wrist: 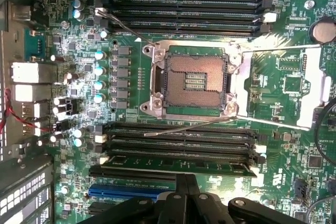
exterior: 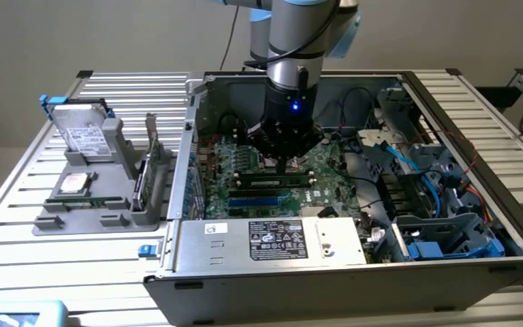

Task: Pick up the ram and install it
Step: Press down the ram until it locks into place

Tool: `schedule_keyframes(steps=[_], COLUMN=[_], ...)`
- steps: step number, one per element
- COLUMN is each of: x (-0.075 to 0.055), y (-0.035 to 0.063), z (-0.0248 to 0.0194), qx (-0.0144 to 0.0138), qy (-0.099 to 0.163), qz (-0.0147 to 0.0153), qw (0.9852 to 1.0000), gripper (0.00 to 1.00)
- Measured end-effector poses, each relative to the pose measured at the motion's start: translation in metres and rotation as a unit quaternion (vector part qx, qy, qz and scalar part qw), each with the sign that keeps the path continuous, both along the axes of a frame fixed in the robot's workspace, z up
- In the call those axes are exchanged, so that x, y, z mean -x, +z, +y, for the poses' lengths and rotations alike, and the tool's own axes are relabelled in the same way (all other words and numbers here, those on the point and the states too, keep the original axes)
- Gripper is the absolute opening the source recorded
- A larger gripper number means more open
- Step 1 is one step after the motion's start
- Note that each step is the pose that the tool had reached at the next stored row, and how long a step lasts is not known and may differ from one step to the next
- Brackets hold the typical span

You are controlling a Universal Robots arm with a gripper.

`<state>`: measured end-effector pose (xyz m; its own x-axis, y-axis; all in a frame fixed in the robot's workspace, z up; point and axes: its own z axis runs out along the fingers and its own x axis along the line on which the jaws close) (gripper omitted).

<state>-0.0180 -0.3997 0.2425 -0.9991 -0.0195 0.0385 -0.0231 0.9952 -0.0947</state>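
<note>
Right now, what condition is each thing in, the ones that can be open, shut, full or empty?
Computer case: side open, insides exposed.
Processor socket: empty, pins bare.
The ram: lying seated in a slot beside the socket.
Other slots: empty.
Hand: lowered over the ram.
Hard drive: standing upright in the grey holder outside.

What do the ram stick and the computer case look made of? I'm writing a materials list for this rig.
The ram looks like green fibreglass circuit board, matte, with dark chips along it, seated in a slot. The computer case appears to be sheet metal, dull grey outside and bare silvery inside, with folded edges.
</note>
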Motion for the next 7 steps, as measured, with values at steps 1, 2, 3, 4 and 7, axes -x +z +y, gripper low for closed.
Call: schedule_keyframes(steps=[1, 2, 3, 4, 7], x=[0.0, 0.0, 0.0, 0.0, 0.0], y=[0.0, -0.0001, -0.0001, -0.0001, 0.0], z=[0.0, 0.0, 0.0, 0.0, 0.0], qx=[0.0, -0.0001, -0.0001, -0.0001, 0.0], qy=[-0.002, -0.002, -0.002, -0.002, -0.002], qz=[-0.0007, -0.0013, -0.0016, -0.0017, -0.0016], qw=[1.0, 1.0, 1.0, 1.0, 1.0], gripper=[0.11, 0.11, 0.11, 0.11, 0.11])
